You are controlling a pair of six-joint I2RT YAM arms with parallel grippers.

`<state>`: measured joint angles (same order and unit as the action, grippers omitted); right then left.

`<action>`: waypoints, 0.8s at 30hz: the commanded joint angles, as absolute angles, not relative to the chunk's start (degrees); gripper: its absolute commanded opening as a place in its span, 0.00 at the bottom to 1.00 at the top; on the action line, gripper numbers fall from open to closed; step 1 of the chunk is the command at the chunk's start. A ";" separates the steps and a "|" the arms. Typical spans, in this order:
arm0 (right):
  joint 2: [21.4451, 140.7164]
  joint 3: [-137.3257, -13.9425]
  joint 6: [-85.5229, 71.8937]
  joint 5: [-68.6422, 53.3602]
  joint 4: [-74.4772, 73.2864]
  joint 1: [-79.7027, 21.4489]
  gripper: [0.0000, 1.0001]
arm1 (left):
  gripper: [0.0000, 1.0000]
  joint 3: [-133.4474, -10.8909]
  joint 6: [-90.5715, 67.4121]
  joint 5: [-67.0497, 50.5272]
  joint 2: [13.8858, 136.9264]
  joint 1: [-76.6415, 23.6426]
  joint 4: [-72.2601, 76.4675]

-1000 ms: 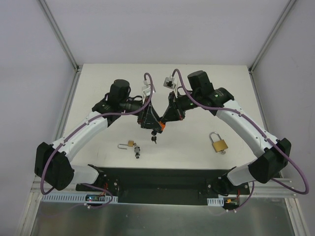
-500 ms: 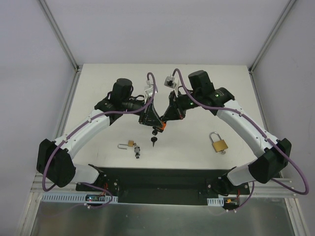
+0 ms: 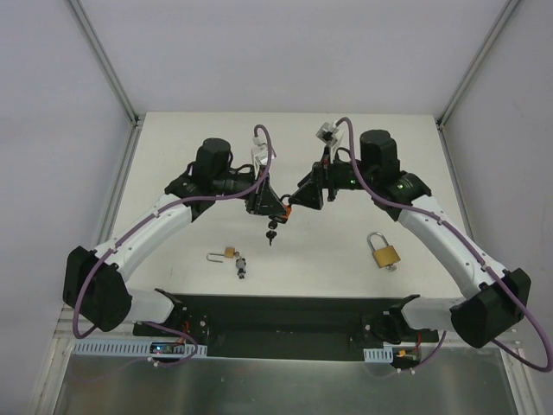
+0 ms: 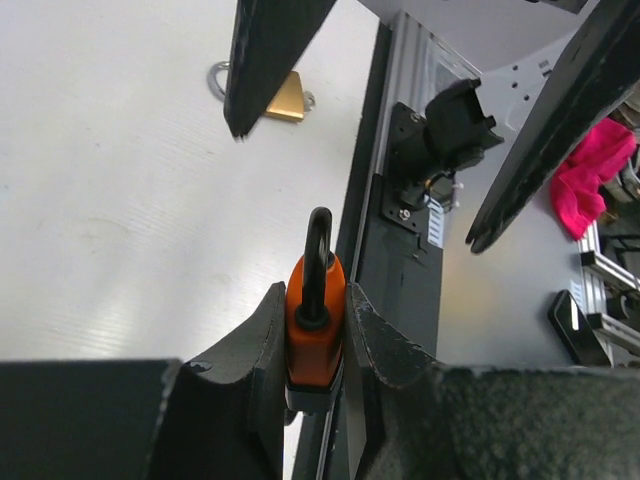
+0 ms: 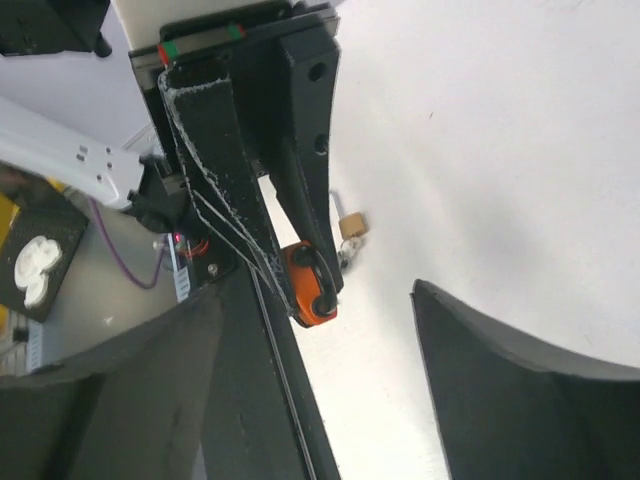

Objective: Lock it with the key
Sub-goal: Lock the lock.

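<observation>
The right arm (image 3: 432,226) had just drawn back. A second before, its jaws were crowded in against the orange padlock (image 4: 315,335); now they stood off to the right of it, spread wide and holding nothing. From the left wrist I could see its two black fingers (image 4: 268,60) hanging well apart beyond the lock, touching neither body nor shackle. The left arm (image 3: 160,223) had barely shifted. Its jaws were closed tight on the padlock's flanks, holding it up off the worktop (image 3: 173,143) near the middle, with the shackle pointing away from the wrist. A dark key (image 3: 272,233) dangled beneath the lock. I took the retreat to mean the right arm had finished its turn at the lock or was resetting for another try. Whether the shackle was seated and the key turned, I couldn't tell.

The lock wore a smooth, glossy orange jacket, rounded at the shoulders, with a thin black shackle bent in a narrow loop. The pads (image 4: 262,345) gripping it were matte black, gritty and scuffed pale at the edges. The worktop was a dull white sheet, faintly ribbed. Two brass padlocks lay on it. The small one (image 3: 228,253), left of centre, had its shackle swung open, and the bigger one (image 3: 385,252) lay to the right.
</observation>
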<state>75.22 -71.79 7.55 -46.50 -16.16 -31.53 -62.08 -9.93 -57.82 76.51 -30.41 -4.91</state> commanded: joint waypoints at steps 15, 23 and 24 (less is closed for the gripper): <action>71.01 -61.79 -16.95 -51.94 22.67 -29.97 0.62 | 0.00 -55.02 -26.80 -56.77 67.85 -30.94 31.11; 73.30 -61.96 -20.74 -53.26 27.95 -31.20 0.41 | 0.00 -55.20 -28.30 -57.74 68.38 -31.03 34.01; 73.30 -62.05 -20.92 -53.35 28.56 -31.29 0.33 | 0.00 -55.28 -28.56 -57.92 68.55 -31.03 34.10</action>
